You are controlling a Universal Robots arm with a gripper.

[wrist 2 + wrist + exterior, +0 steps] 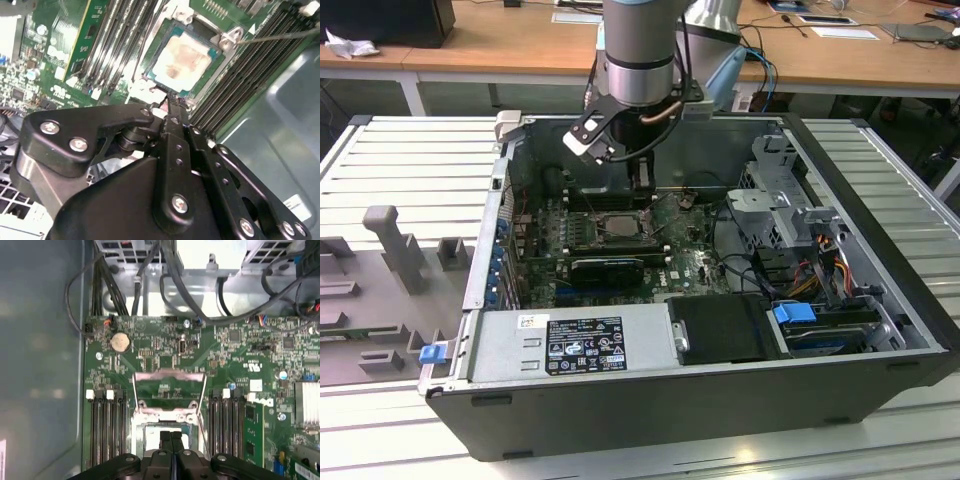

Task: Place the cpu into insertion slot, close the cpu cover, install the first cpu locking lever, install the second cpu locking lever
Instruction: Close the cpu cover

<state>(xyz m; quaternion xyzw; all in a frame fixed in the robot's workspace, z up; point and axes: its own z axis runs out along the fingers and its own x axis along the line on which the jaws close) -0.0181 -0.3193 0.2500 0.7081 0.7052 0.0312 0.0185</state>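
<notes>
Sitting flat in its socket (620,225), the cpu (182,57) presents a pale silvery-beige top with a brownish smear (second wrist view), bordered by a thin green edge. The cpu cover (170,376), a thin metal frame with a square window, is swung open off the socket, and green board shows through the window. The gripper (172,104) is poised at the socket's edge, its fingers (166,440) pressed together with nothing between them; contact cannot be determined. At the centre of the exterior view, the open computer case (720,405) contains the motherboard (695,265), a grey power supply (640,335) along its near wall, and a drive cage (775,200) toward the exterior view's right. Black memory slots (105,425) flank the socket.
</notes>
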